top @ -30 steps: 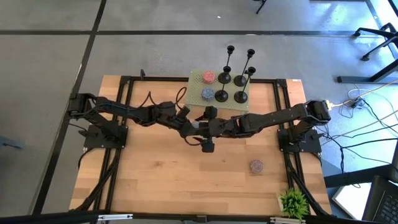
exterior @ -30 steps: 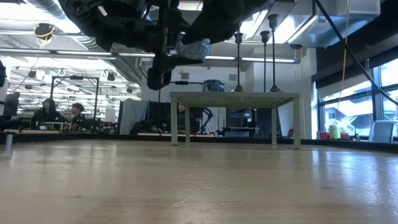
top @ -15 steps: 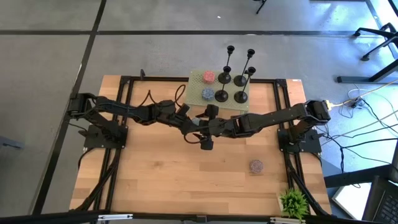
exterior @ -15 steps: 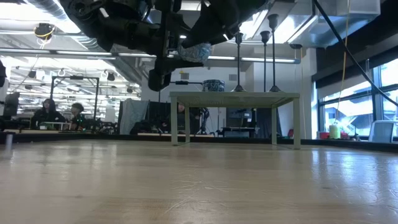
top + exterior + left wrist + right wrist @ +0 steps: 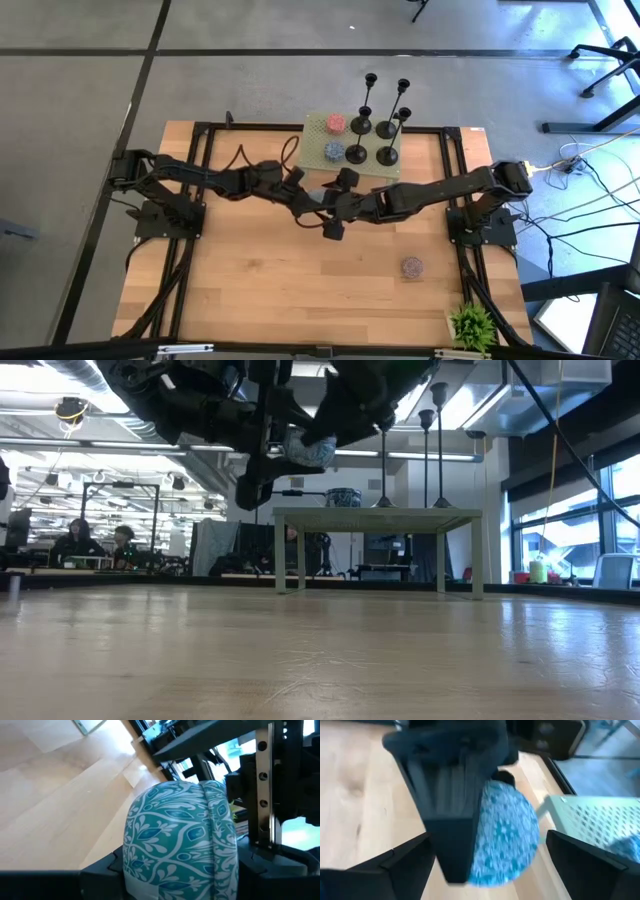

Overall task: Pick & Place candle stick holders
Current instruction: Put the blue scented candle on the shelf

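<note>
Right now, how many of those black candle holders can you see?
4, all on the green stand at the table's far edge: far-left holder, far-right holder, near-left holder, near-right holder. None seems hidden.

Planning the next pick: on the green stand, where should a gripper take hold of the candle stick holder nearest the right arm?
Grip the candle stick holder by its thin upright stem, probably midway, jaws level, coming from the right arm's side: the base is flat on the green stand, and other holders crowd its left and far sides.

Open-plan lab; people at desks (image 5: 95,555), exposed ceiling ducts (image 5: 90,380).
</note>
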